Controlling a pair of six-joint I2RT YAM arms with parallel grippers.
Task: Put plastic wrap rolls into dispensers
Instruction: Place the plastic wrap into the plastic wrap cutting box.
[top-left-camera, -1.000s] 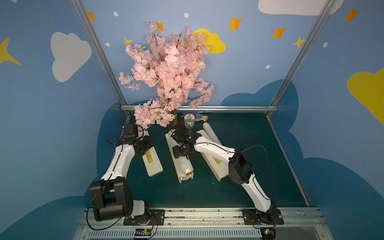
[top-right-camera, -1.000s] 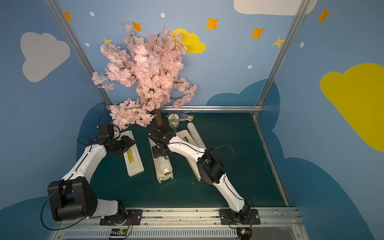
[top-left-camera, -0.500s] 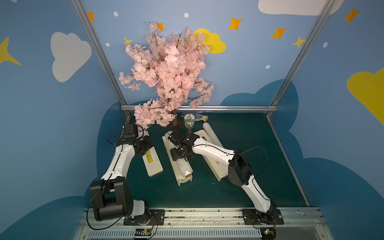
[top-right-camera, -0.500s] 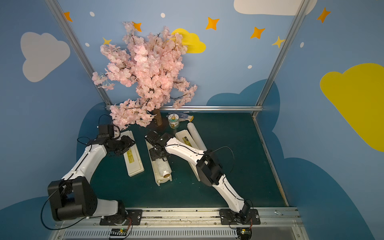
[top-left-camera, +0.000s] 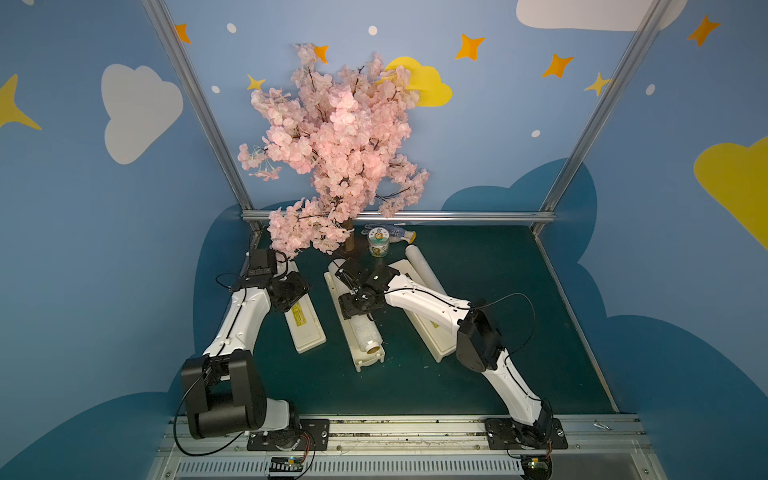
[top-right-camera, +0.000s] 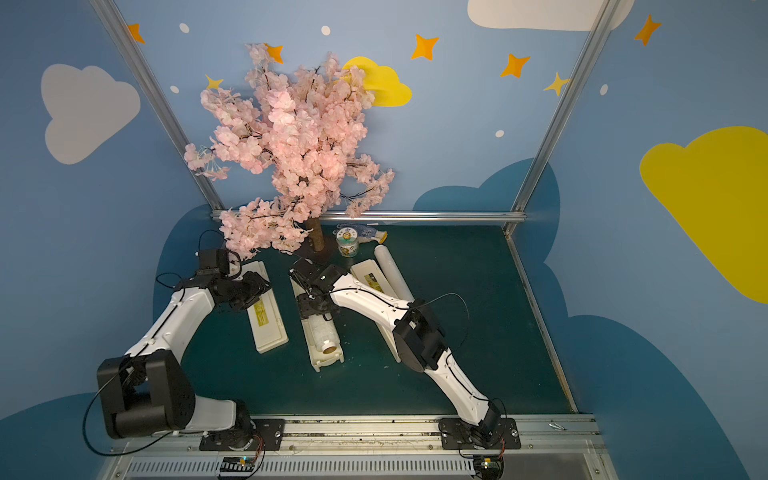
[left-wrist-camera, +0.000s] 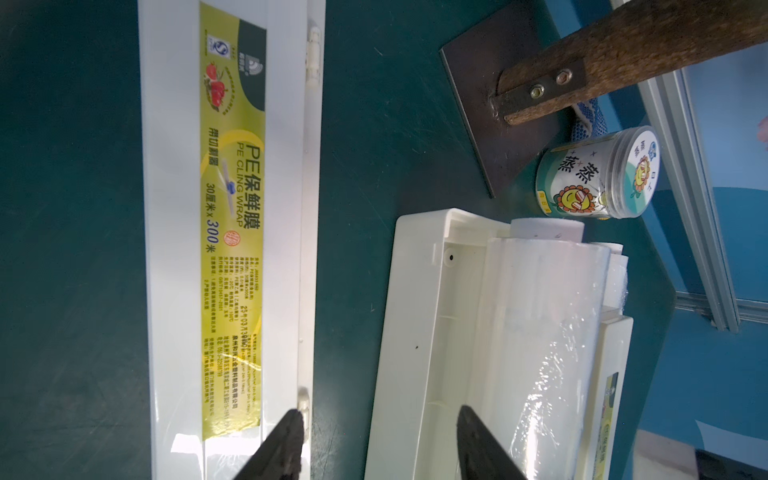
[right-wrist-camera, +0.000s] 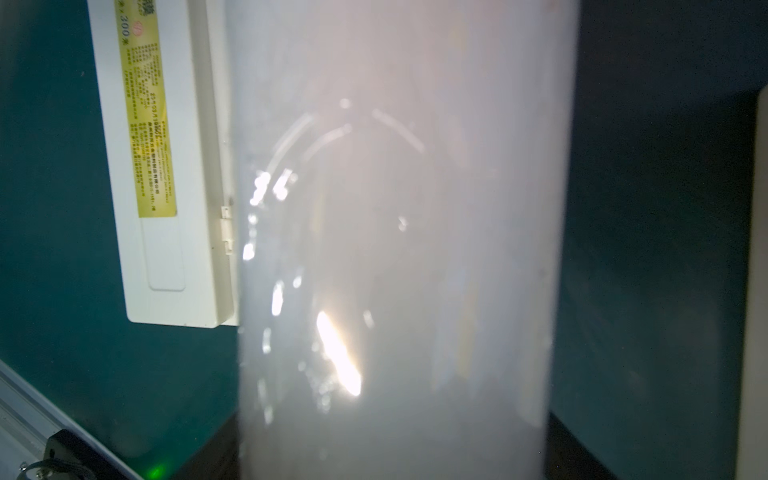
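An open dispenser (top-left-camera: 362, 360) lies mid-mat with a plastic wrap roll (top-left-camera: 365, 334) in it. My right gripper (top-left-camera: 359, 301) is shut on that roll; in the right wrist view the roll (right-wrist-camera: 399, 249) fills the span between the dark fingers. A closed dispenser (top-left-camera: 306, 328) with a yellow label lies to the left. My left gripper (left-wrist-camera: 380, 440) hangs open above the gap between these two boxes, holding nothing. A third cream box (top-left-camera: 434, 336) lies under the right arm, and a second roll (top-left-camera: 422, 268) rests on the mat beside its far end.
A pink blossom tree (top-left-camera: 332, 137) stands at the back on a metal base plate (left-wrist-camera: 498, 104). A small round jar (top-left-camera: 378, 245) and a blue-and-white knit glove with a yellow cuff (top-left-camera: 399, 233) sit beside it. Blue walls and metal posts close in the green mat.
My right gripper has shifted slightly left with the roll, and the far end of the open dispenser has slid left with it. The left arm has not moved.
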